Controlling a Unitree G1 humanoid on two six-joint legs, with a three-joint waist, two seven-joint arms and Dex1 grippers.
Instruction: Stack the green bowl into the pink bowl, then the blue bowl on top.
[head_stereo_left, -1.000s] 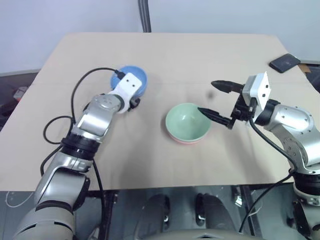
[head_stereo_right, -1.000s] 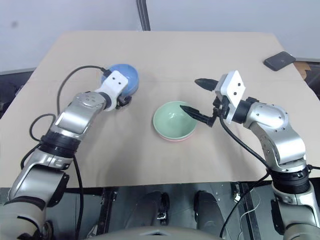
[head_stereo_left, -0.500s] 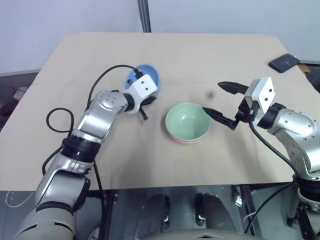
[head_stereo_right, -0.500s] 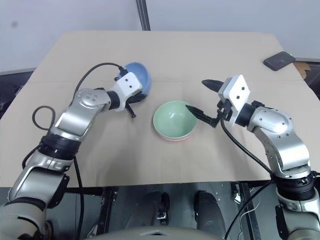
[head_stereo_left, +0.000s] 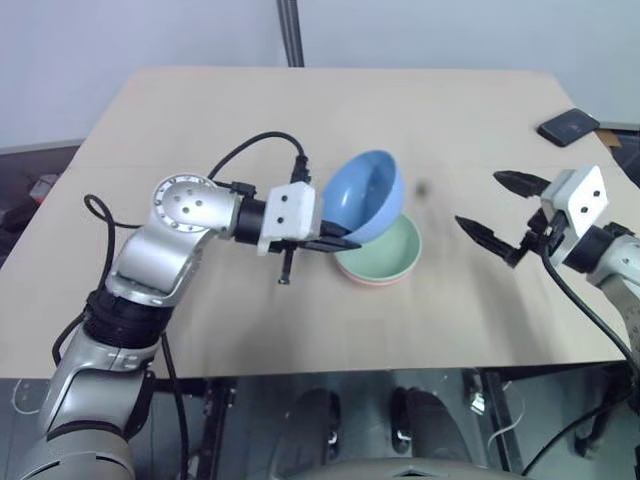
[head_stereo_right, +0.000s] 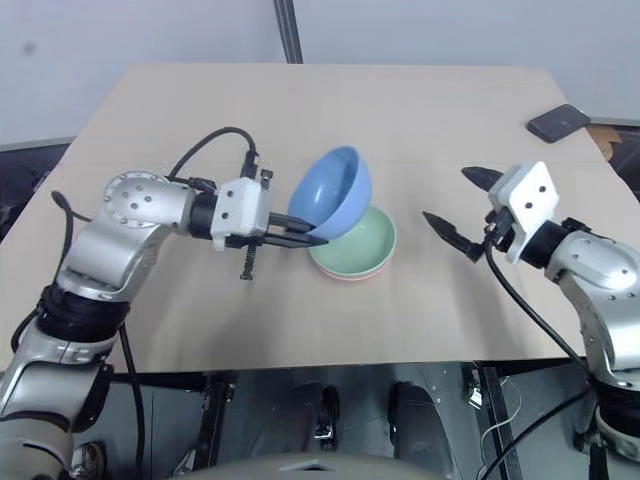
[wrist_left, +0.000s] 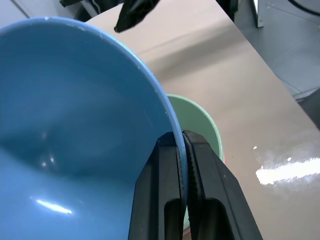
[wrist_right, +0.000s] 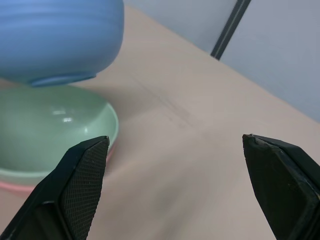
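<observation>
My left gripper (head_stereo_left: 338, 240) was found clamped on the near rim of the blue bowl (head_stereo_left: 362, 198), one finger inside the wall and one outside, as the left wrist view confirmed. The bowl was carried clear of the table (head_stereo_left: 200, 330), tilted with its mouth toward the left, directly above the left part of the stack.

My right gripper (head_stereo_left: 503, 212) stood to the right of the stack, well apart from it, its jaws spread wide and holding nothing.

The green bowl (head_stereo_left: 392, 255) was seated inside the pink bowl (head_stereo_left: 372, 284), of which only a thin lower edge showed. Both rested on the table near its middle.

Assessment: the blue bowl appeared rigid, light and smooth-walled. A single pinch on a thin rim is a slippery hold, and the bowl could swing or slide in it. I judged the rim the only workable place to grip, and that the bowl should be levelled before release.

At the far right corner lay a dark phone (head_stereo_left: 569, 126), uninvolved.
</observation>
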